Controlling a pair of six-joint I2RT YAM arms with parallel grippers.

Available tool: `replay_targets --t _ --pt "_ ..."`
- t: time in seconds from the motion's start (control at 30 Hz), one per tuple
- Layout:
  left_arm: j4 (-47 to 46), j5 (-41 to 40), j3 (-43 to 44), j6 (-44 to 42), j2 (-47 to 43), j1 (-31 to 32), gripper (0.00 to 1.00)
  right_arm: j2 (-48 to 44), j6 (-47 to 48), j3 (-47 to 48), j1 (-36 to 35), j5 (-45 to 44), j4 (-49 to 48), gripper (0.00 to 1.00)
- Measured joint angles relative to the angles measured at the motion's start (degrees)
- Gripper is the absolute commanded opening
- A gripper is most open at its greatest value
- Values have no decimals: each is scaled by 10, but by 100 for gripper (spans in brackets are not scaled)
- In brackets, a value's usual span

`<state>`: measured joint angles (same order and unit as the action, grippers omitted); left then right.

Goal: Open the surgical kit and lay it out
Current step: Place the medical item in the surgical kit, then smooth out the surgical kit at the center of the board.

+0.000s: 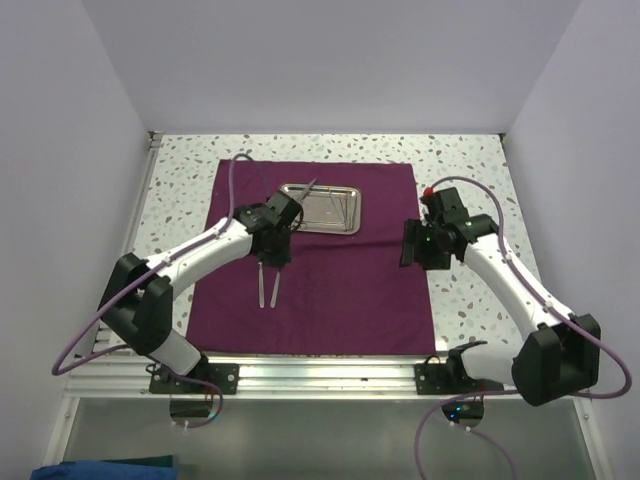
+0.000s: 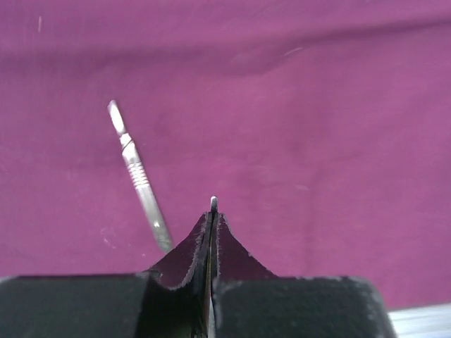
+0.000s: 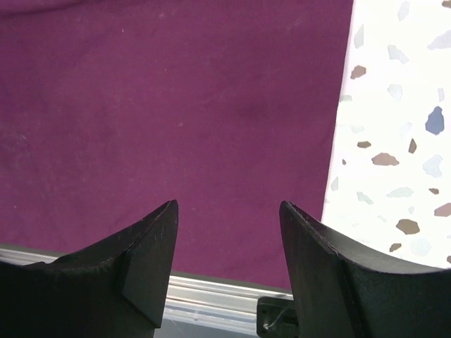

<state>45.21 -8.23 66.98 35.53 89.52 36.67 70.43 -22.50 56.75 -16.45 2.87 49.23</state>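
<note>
The maroon cloth [image 1: 340, 290] of the surgical kit lies spread flat on the table. The small steel tray [image 1: 322, 208] rests on its far part, with a thin instrument [image 1: 306, 186] poking over its far rim. My left gripper [image 1: 273, 256] hangs low over the cloth just in front of the tray. In the left wrist view it [image 2: 213, 217] is shut on a thin silver instrument, only the tip [image 2: 213, 203] showing past the fingers. A ridged silver handle [image 2: 139, 176] lies on the cloth to its left. My right gripper [image 1: 417, 250] [image 3: 229, 211] stands open and holds nothing, above the cloth's [image 3: 176, 105] right edge.
Speckled white tabletop [image 1: 470, 170] surrounds the cloth, with white walls on three sides. An aluminium rail [image 1: 320, 375] runs along the near edge, where both arm bases are bolted. Purple cables loop off both arms.
</note>
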Motion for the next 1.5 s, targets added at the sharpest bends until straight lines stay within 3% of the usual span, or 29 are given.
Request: replay_targets --t 0.17,0.33,0.43,0.47,0.53,0.57,0.6,0.73,0.8,0.97,1.17,1.37,1.5 --pt "-27 -34 -81 24 -1 0 0 76 -2 61 0 3 -10 63" --pt "-59 -68 -94 29 -1 0 0 137 -4 132 0 12 -31 63" --pt "-75 -82 -94 31 3 0 33 166 -7 157 0 12 -44 63" --pt "-79 -85 -94 32 7 0 51 176 -9 163 0 12 -50 63" --pt "-81 -91 -94 35 13 0 64 205 -12 182 0 12 -56 63" --pt "-81 -94 -93 37 15 0 76 223 -15 194 0 12 -60 63" --pt "-78 -99 -91 36 16 0 78 245 -16 210 0 12 -64 62" --pt "-58 -118 -46 30 18 -4 80 352 -21 293 3 12 -73 63" --pt "-58 -122 -9 20 19 -16 75 403 -24 339 9 12 -77 63" --pt "-76 -115 83 -24 50 -111 68 515 -32 462 35 12 -72 63" --pt "-113 -100 199 -81 195 -198 64 621 -39 595 64 12 -65 63" --pt "-132 -65 298 -100 370 -211 61 729 -52 721 79 18 -50 64" --pt "-151 -57 368 -112 409 -214 61 777 -62 792 86 30 -61 65"
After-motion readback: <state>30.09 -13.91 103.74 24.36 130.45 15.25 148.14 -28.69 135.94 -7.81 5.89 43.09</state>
